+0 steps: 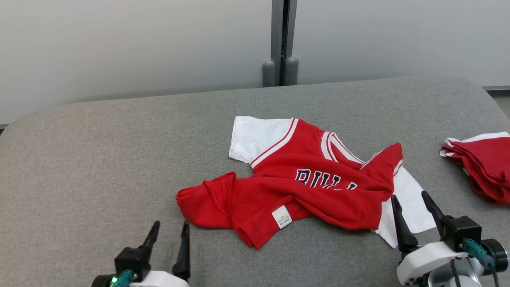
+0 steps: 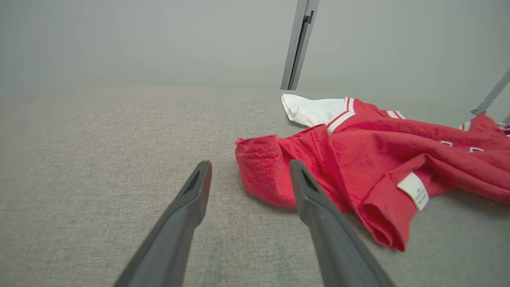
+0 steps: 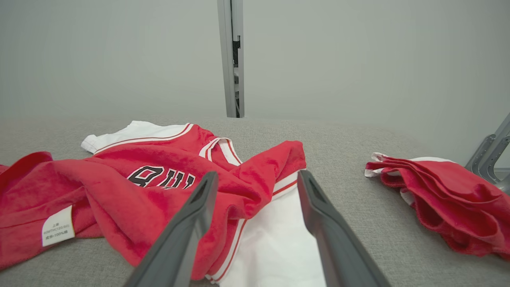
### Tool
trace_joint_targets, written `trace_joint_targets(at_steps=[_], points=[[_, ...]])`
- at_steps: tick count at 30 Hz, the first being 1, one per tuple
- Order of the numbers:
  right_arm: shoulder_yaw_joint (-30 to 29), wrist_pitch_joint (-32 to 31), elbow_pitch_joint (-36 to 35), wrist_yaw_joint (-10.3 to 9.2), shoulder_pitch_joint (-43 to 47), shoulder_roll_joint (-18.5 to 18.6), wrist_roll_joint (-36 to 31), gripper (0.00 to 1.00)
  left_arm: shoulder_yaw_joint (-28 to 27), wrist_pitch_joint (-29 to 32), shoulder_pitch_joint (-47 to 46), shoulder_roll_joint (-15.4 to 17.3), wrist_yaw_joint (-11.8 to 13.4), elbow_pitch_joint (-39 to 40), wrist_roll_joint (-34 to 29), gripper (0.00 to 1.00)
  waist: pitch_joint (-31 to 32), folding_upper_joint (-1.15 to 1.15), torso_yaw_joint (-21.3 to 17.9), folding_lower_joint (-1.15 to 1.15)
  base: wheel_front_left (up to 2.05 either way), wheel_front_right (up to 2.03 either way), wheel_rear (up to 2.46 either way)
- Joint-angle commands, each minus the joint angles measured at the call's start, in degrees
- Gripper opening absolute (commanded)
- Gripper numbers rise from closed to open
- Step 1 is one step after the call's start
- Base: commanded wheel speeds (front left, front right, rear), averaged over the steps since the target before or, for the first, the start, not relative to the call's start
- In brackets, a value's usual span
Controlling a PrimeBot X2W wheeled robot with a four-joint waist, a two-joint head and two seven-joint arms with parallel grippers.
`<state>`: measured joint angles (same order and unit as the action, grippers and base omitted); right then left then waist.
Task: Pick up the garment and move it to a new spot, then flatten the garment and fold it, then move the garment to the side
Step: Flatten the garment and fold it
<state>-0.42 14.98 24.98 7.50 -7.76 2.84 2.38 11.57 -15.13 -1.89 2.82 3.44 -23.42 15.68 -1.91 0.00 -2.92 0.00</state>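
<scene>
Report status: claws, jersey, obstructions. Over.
Left claw open, empty, short of jersey. Right claw open, empty, at its white sleeve. Jersey crumpled on grey cushion, not yet folded. Folded red pile at right, apart from it.

My left gripper (image 1: 170, 228) has two long, dark, tapering fingers (image 2: 187, 207) on black blocky mounts. Behind them sits a white shell, with a teal connector (image 1: 125, 276) beside a small green light (image 1: 114, 280). My right gripper (image 1: 409, 196) is built alike: white casing (image 1: 422, 259), teal plug (image 1: 476, 250), a black round cap (image 1: 497, 253). Each finger carries a shallow slot near its tip.
</scene>
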Motion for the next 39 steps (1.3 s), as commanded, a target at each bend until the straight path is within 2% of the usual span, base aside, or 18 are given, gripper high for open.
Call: trace_joint_targets(at_steps=[1,6,12,17,23,36,37,39], points=[[-0.03,0.25,0.09,-0.01,-0.76,0.23,-0.42,1.00,0.53,0.02,-1.13,0.21,-0.21,-0.26,0.24,1.00,-0.25,0.00,-0.11,0.00,0.00,0.00,0.00],[0.20,0.25,0.02,-0.01,-1.47,0.27,-0.49,1.00,5.41,0.02,-3.57,0.18,-1.08,-0.91,1.95,1.00,-1.55,0.00,-0.96,0.00,0.00,0.00,0.00],[0.14,0.25,-0.27,-0.01,-2.82,0.51,-0.28,1.00,13.79,0.02,-7.06,0.26,-4.67,-1.34,3.42,1.00,-3.75,0.00,-2.74,0.00,0.00,0.00,0.00],[0.11,0.25,-0.08,-0.01,-3.67,0.66,-0.03,1.00,18.12,0.02,-9.53,0.26,-4.81,-4.50,4.38,1.00,-5.21,0.00,-3.94,0.00,0.00,0.00,0.00],[-0.16,0.25,0.19,-0.01,-4.37,0.79,-0.01,1.00,18.80,0.02,-12.05,0.18,-3.23,-8.89,5.64,1.00,-6.49,0.00,-4.74,0.00,0.00,0.00,0.00],[-1.15,0.25,0.72,-0.02,-4.92,0.76,0.13,1.00,20.67,0.02,-11.74,0.22,-3.27,-9.87,5.78,0.98,-7.39,0.00,-4.67,0.00,0.00,0.00,0.00],[-1.15,0.25,0.85,-0.01,-4.91,0.72,0.17,1.00,20.87,0.02,-11.73,0.23,-3.34,-10.31,5.87,0.86,-7.43,0.00,-4.70,0.00,0.00,0.00,0.00],[-1.27,0.25,1.07,-0.02,-5.22,0.68,0.28,1.00,21.20,0.01,-12.18,0.22,-3.38,-11.01,5.98,0.37,-7.56,0.00,-4.77,0.00,0.00,0.00,0.00]])
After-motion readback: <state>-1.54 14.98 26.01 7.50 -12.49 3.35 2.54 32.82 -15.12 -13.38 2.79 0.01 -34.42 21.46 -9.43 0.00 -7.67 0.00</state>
